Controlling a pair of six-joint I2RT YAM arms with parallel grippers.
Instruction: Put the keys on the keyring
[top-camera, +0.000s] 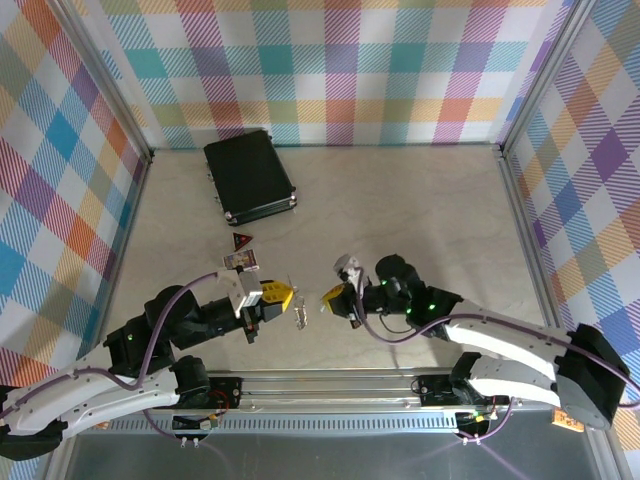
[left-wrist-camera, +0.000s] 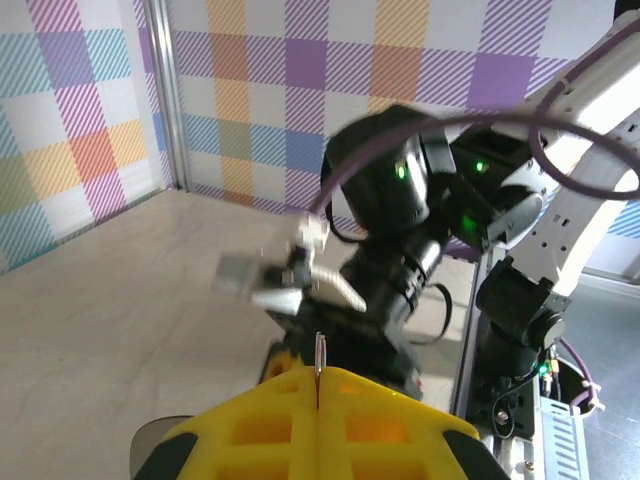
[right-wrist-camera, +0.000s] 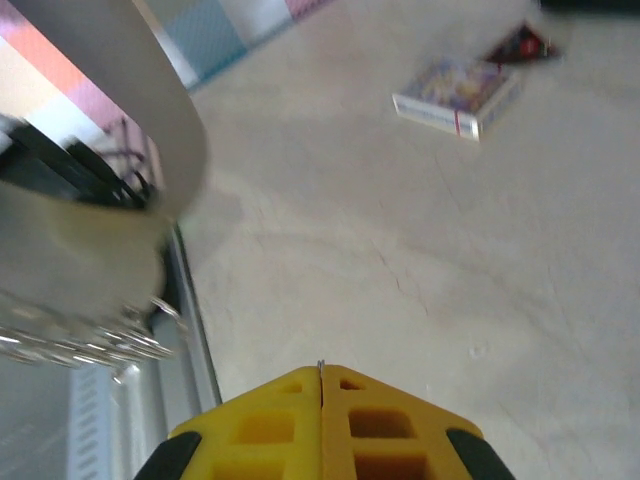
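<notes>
My left gripper (top-camera: 288, 294) is shut near the table's front middle. In the left wrist view a thin metal edge (left-wrist-camera: 319, 352) sticks out of the seam of that left gripper (left-wrist-camera: 319, 376). The silver keyring (top-camera: 299, 318) hangs just below and right of its tips. In the right wrist view the keyring (right-wrist-camera: 175, 150) is a big blurred grey shape at the left, with its small rings (right-wrist-camera: 100, 345) below. My right gripper (top-camera: 324, 300) faces the left one from lower down. The right gripper (right-wrist-camera: 320, 372) is shut, a tiny metal sliver showing at the seam. The keys are hidden.
A black rectangular case (top-camera: 248, 175) lies at the back left. A small card box (top-camera: 243, 262) (right-wrist-camera: 458, 93) and a red-and-black triangular item (top-camera: 241, 241) lie just behind the left gripper. The metal rail (top-camera: 330, 385) runs along the near edge. Checked walls enclose three sides.
</notes>
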